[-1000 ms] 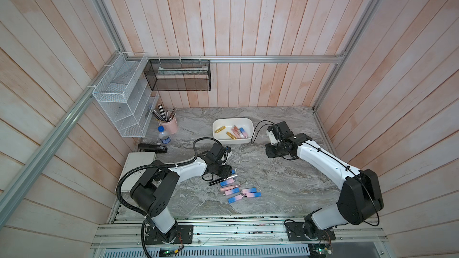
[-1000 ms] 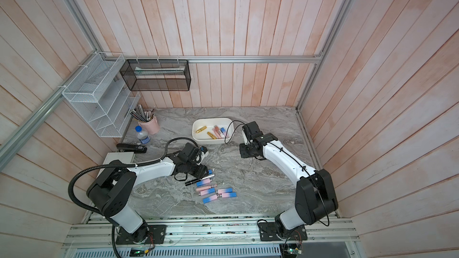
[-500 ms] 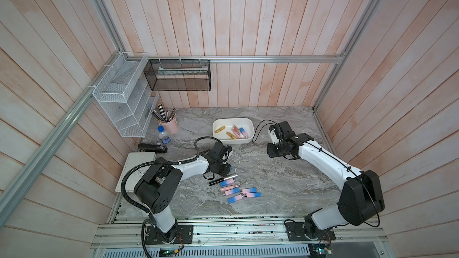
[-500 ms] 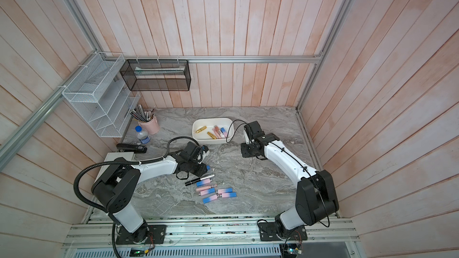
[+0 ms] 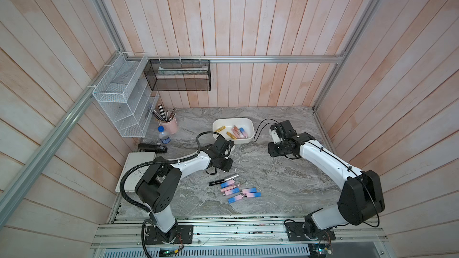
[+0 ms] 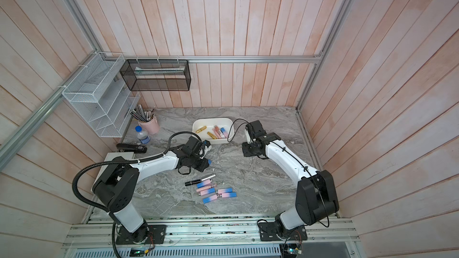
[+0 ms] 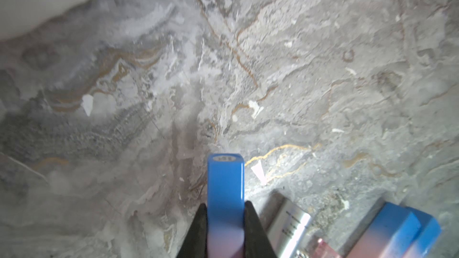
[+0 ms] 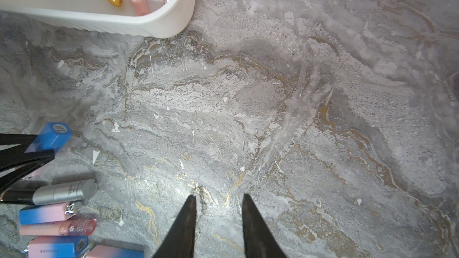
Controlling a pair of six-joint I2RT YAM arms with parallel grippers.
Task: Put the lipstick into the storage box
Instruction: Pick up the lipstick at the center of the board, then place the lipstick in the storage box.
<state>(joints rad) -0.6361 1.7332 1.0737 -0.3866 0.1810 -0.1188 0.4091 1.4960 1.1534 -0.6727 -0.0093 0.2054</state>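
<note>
Left pincer (image 7: pixel 225 204) clamped on blue-pink lipstick (image 7: pixel 224 182), plain in left wrist view | in a top view only its blue tip (image 6: pixel 210 162) shows | right pincer (image 8: pixel 218 197) apart, empty | storage box (image 5: pixel 252 126) nearby, lipstick outside it

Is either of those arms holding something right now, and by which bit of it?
The left fingers pinch a blue-and-pink lipstick around its middle, blue end poking out. The right fingers hold nothing.
</note>
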